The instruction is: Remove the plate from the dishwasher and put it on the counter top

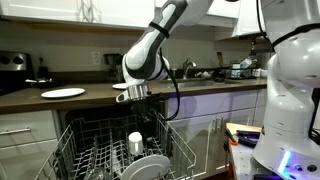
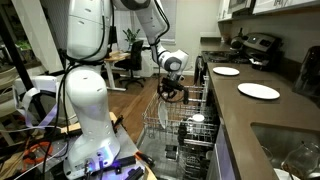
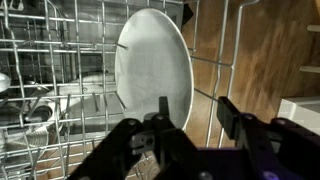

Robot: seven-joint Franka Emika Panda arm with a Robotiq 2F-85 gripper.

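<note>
The plate [image 3: 150, 65], round and pale grey-white, stands on edge among the tines of the dishwasher rack [image 3: 60, 45]. In an exterior view it shows at the front of the pulled-out rack [image 1: 150, 166]. My gripper [image 3: 195, 112] is open just above it. One finger is over the plate's lower face and the other is beyond its right rim. In both exterior views the gripper [image 1: 137, 95] [image 2: 172, 92] hangs over the dishwasher rack [image 1: 90, 150] [image 2: 180, 135]. The dark brown counter top [image 1: 100, 94] [image 2: 250, 115] runs above the white cabinets.
A small white cup [image 1: 135, 140] [image 2: 197, 119] stands in the rack. Two thin white plates [image 2: 226, 71] [image 2: 258, 91] lie on the counter; both show in the other view [image 1: 63, 93]. The white robot base [image 2: 88, 155] stands by the rack. A sink [image 2: 290, 150] is set in the counter.
</note>
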